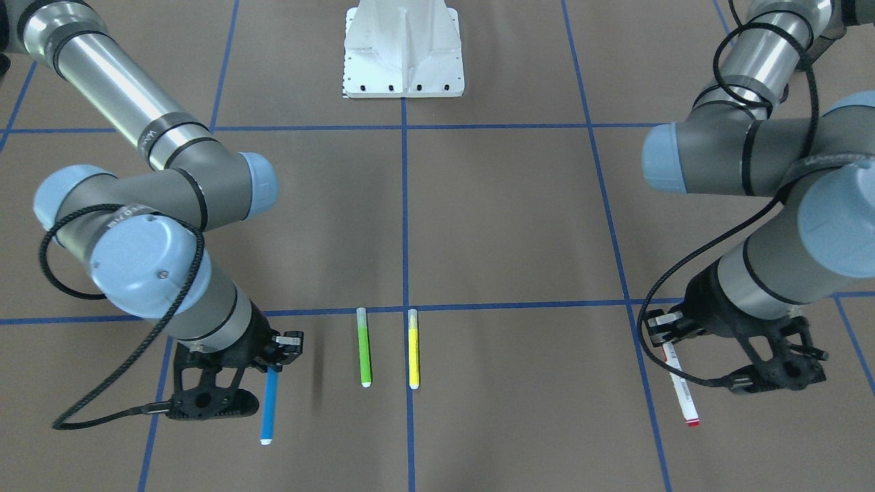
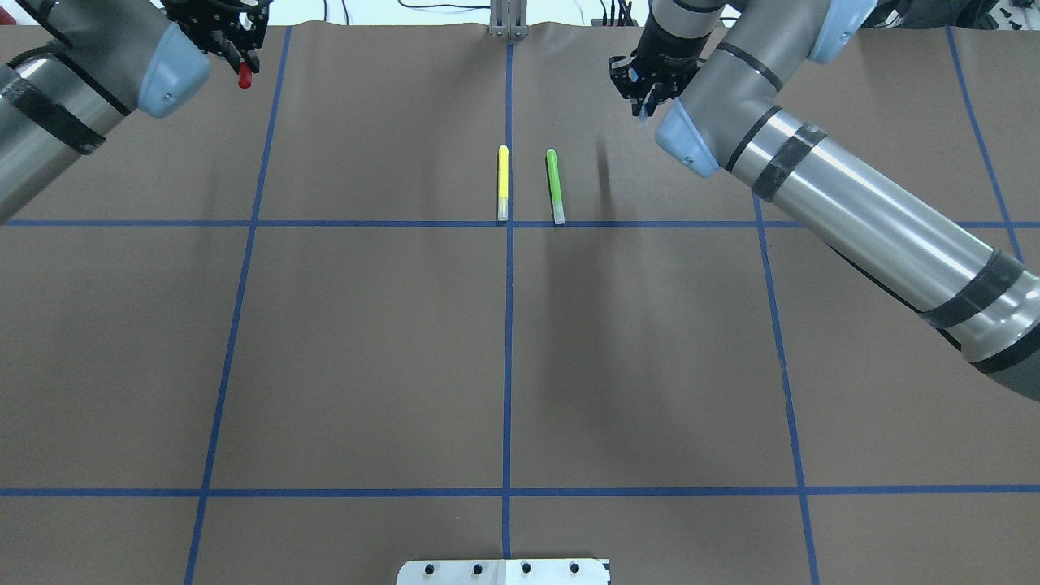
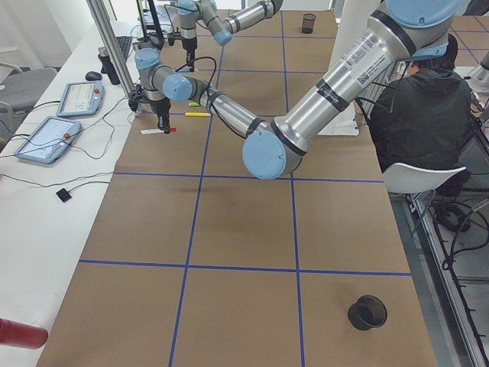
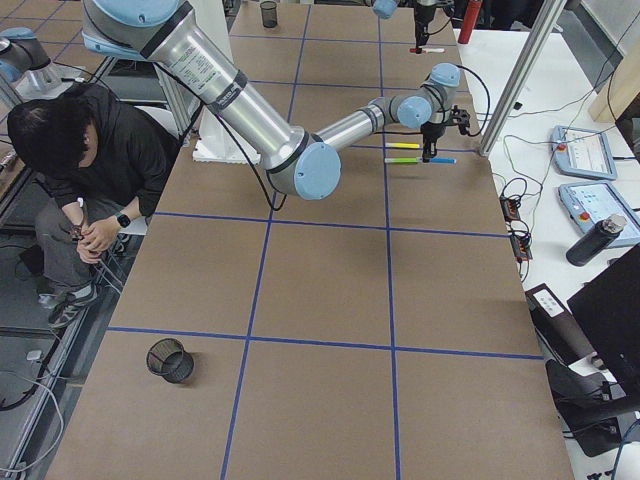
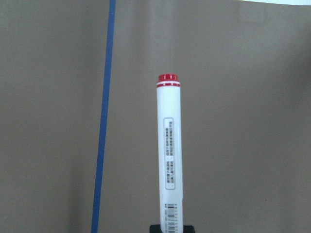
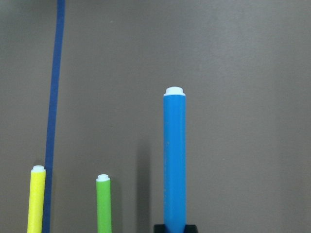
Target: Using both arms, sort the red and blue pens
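Note:
My left gripper (image 1: 668, 345) is shut on the red pen (image 1: 681, 386), a white barrel with a red end, held level near the table's far left corner. In the left wrist view the red pen (image 5: 169, 150) points straight away from the camera over brown paper. My right gripper (image 1: 275, 364) is shut on the blue pen (image 1: 268, 406), also held level, and its shadow falls beside it. The right wrist view shows the blue pen (image 6: 175, 160) sticking forward. In the overhead view only the red tip (image 2: 244, 80) shows under the left gripper (image 2: 236, 57). The right gripper (image 2: 646, 91) is at the far right of centre.
A lime-green marker (image 1: 364, 347) and a yellow marker (image 1: 413, 348) lie parallel by the centre tape line, between the two grippers. The white robot base (image 1: 403, 51) sits at the middle of the table's near edge. A black mesh cup (image 3: 367, 312) stands at the near left, and a person (image 3: 420, 107) sits beside the table.

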